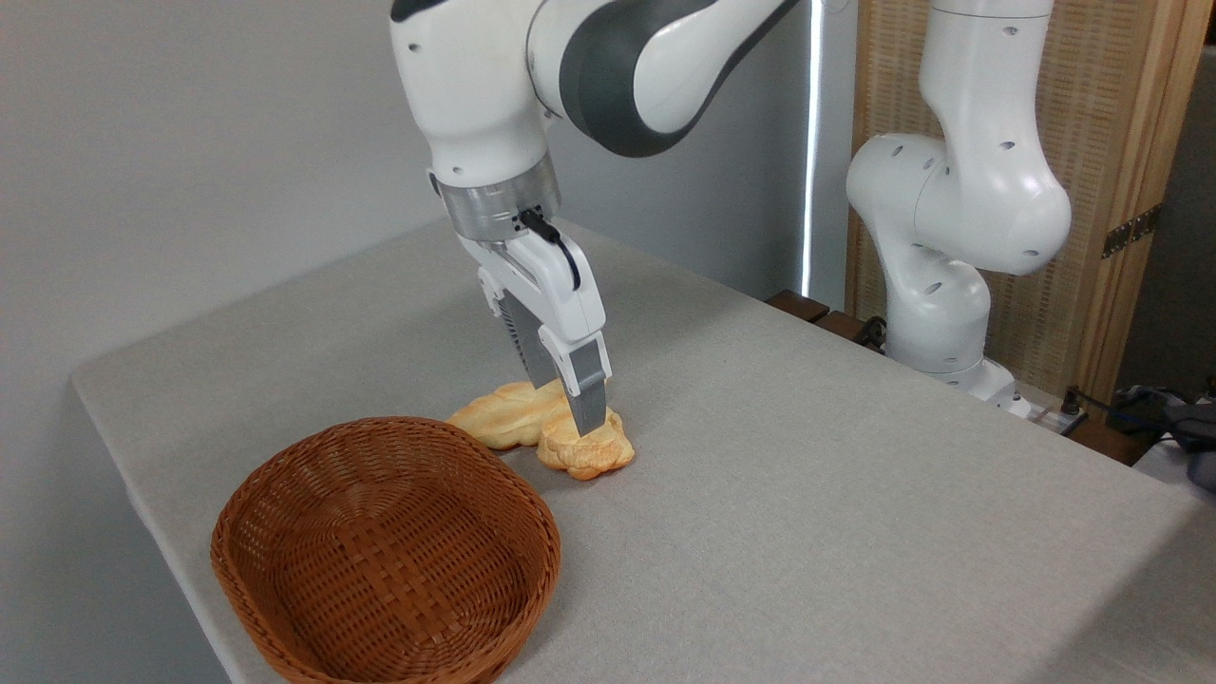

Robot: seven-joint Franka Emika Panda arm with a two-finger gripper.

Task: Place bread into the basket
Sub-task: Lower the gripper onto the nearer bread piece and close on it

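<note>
The bread (591,456), a small lumpy golden bun, lies on the grey table just right of and behind the basket (285,475). That basket is an oval reddish-brown wicker one at the table's front left, and nothing is in it. My gripper (568,408) is coming down from above towards the bun. Its fingers (589,389) stand apart: the near tip is still above the bun, and the far one is above the loaf. The bun rests on the table.
A longer braided golden loaf (499,413) lies against the bun's left side, close to the basket's far rim. The table (807,494) has edges at the left and front. The arm's white base (936,313) stands at the back right.
</note>
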